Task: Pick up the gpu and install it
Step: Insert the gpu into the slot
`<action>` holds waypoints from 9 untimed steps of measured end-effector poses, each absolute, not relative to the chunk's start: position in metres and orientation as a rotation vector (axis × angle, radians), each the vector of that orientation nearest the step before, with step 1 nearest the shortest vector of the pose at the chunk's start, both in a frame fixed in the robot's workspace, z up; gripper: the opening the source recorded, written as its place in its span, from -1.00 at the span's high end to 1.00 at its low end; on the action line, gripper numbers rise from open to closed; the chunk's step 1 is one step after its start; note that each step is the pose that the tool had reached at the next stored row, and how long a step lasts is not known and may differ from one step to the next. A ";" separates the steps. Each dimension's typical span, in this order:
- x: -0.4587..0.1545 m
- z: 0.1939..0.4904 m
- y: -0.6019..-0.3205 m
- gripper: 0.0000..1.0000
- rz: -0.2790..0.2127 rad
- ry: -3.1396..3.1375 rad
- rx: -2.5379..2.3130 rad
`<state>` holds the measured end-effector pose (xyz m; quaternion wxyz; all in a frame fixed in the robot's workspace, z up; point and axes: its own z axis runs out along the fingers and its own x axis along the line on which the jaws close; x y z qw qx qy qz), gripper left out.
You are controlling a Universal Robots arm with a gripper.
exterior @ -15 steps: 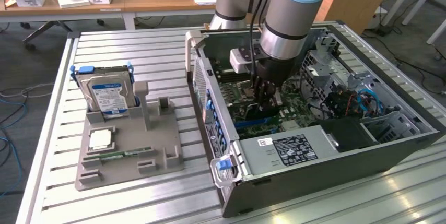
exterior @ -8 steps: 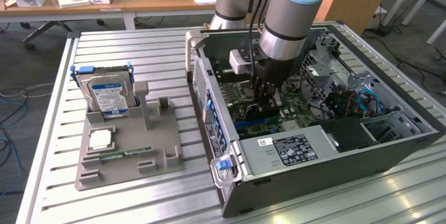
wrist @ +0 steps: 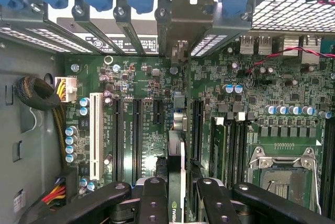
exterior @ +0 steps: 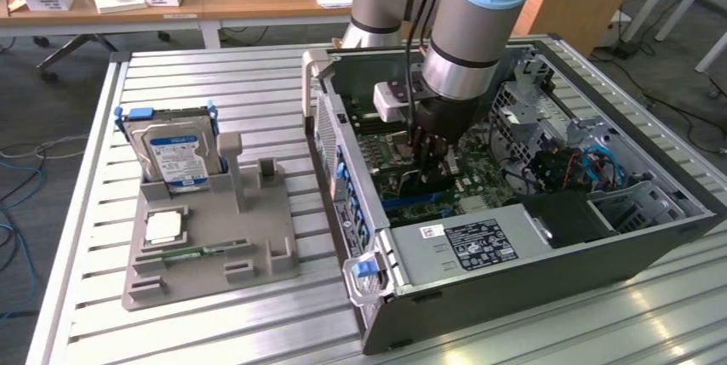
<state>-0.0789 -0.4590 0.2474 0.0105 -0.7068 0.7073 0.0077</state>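
Robot gripper (exterior: 435,154) gripping a gpu (wrist: 176,150) edge-on over the motherboard (wrist: 141,77) inside an open PC case (exterior: 546,288).

The wrist view looks down past black fingers (wrist: 152,195) closed narrowly on the card's upper edge. The card runs among the black slots, well apart from a white slot (wrist: 95,135). Whether it is seated cannot be told. An Nvidia mark reads on its edge. The exterior view adds a slatted table (exterior: 204,76) and a grey holder (exterior: 267,246) beside the case. The holder carries a hard drive (exterior: 170,156), its blue-white label unreadable, and a memory stick (exterior: 196,253).
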 end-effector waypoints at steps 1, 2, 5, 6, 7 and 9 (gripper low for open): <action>-0.079 0.247 -0.459 0.47 0.024 2.207 -2.206; -0.079 0.248 -0.459 0.47 0.024 2.207 -2.206; -0.079 0.248 -0.459 0.47 0.024 2.207 -2.206; -0.079 0.248 -0.459 0.47 0.024 2.207 -2.206; -0.079 0.248 -0.459 0.47 0.024 2.207 -2.206; -0.079 0.248 -0.459 0.47 0.024 2.208 -2.206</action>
